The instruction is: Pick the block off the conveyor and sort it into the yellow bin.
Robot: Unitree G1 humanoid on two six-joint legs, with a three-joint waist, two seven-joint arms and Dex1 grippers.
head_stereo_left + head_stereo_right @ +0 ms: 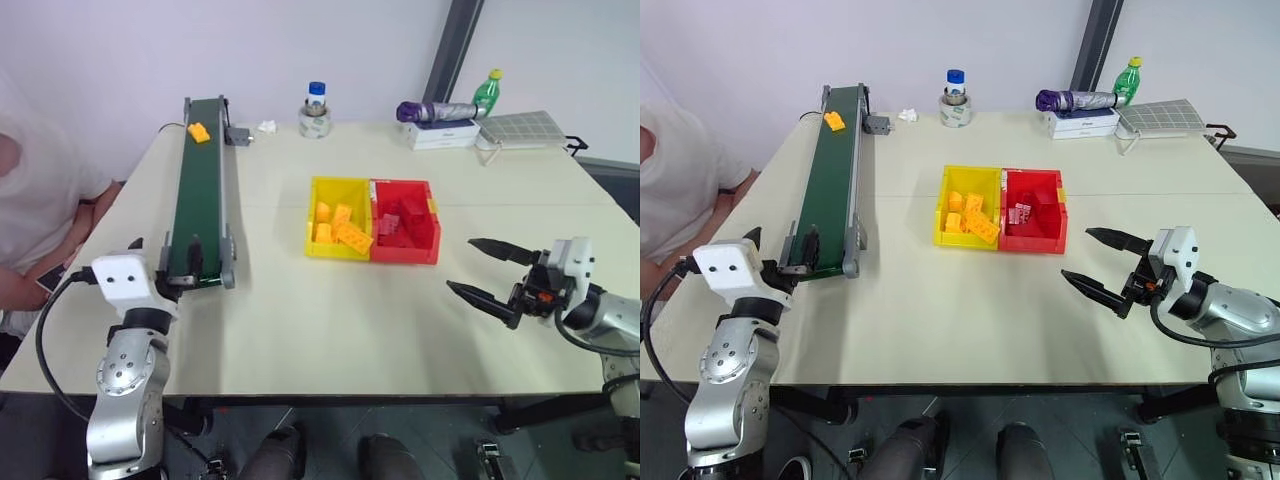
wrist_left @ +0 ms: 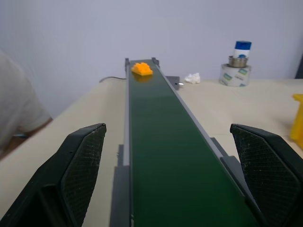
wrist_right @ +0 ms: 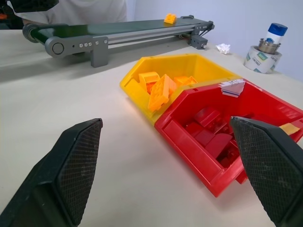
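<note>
Pale desk (image 1: 300,330), conveyor (image 1: 200,190) along its left. Block (image 1: 199,132) riding at belt's far end. Left claw (image 1: 178,262) spread wide at near end, likely waiting to catch it. Right claw (image 1: 490,272) apart, idle beside red bin (image 1: 318,187).

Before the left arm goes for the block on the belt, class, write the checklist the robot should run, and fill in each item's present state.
1. Block on the conveyor: ok, it lies at the belt's far end.
2. Left gripper open: ok, its fingers straddle the belt's near end.
3. Block within the left gripper's grasp: not ok, most of the belt lies between them.
4. Belt between gripper and block clear: ok, nothing else lies on it.
5. Yellow bin ready: ok, open-topped, holding some orange-yellow bricks with room left.
6. Right gripper out of the way: ok, open and empty, on the side of the red bin away from the conveyor.
</note>
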